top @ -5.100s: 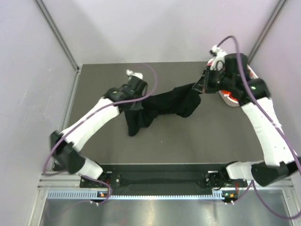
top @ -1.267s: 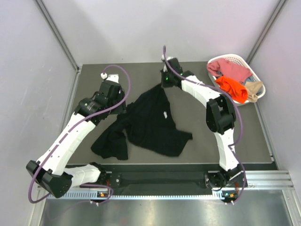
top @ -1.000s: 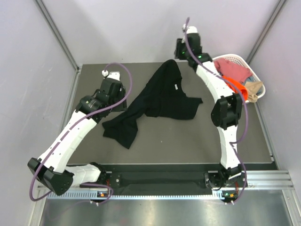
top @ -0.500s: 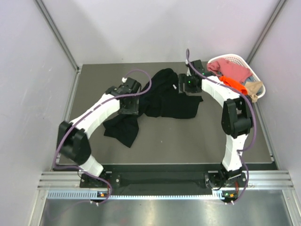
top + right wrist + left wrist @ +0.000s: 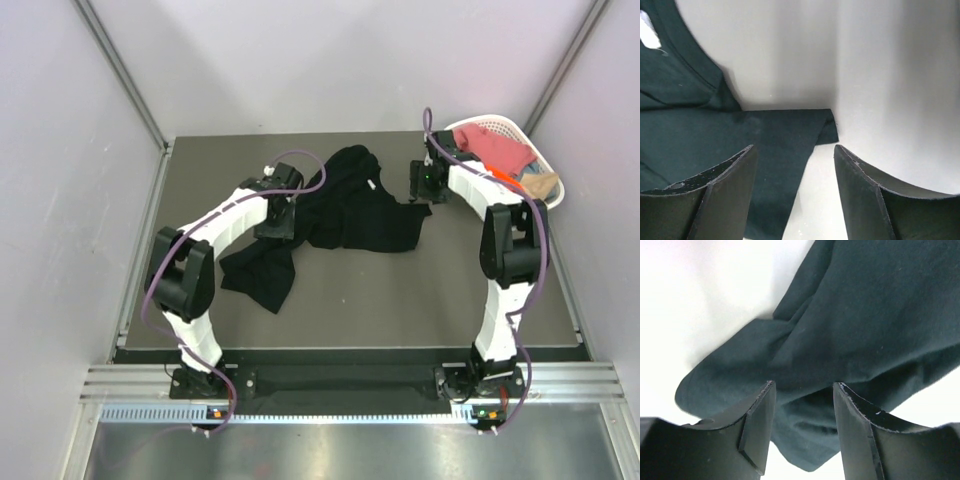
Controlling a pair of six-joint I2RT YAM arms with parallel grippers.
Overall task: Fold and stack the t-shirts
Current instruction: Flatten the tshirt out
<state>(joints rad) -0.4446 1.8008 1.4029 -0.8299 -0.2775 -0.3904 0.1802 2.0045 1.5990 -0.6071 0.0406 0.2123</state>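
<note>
A large black t-shirt [image 5: 350, 215] lies crumpled across the middle of the table, one end trailing toward the front left. My left gripper [image 5: 273, 225] hovers over its left part; in the left wrist view the gripper [image 5: 805, 405] is open, with folds of black t-shirt [image 5: 865, 315] under the gap. My right gripper [image 5: 420, 192] stands at the shirt's right tip, open [image 5: 795, 160] above a flat sleeve corner of the black t-shirt [image 5: 740, 135]. Neither grips cloth. Pink [image 5: 495, 145], orange [image 5: 505, 178] and beige [image 5: 540, 183] t-shirts lie in the basket.
The white slatted basket [image 5: 500, 121] sits at the back right corner, just right of my right arm. Bare dark tabletop [image 5: 430, 290] spreads in front of the black shirt. Grey walls enclose the table on the left, back and right.
My right gripper let go of the black shirt it had lifted at the back, came down and moved right to the sleeve tip. The shirt dropped into a heap. My left gripper came down over it.
</note>
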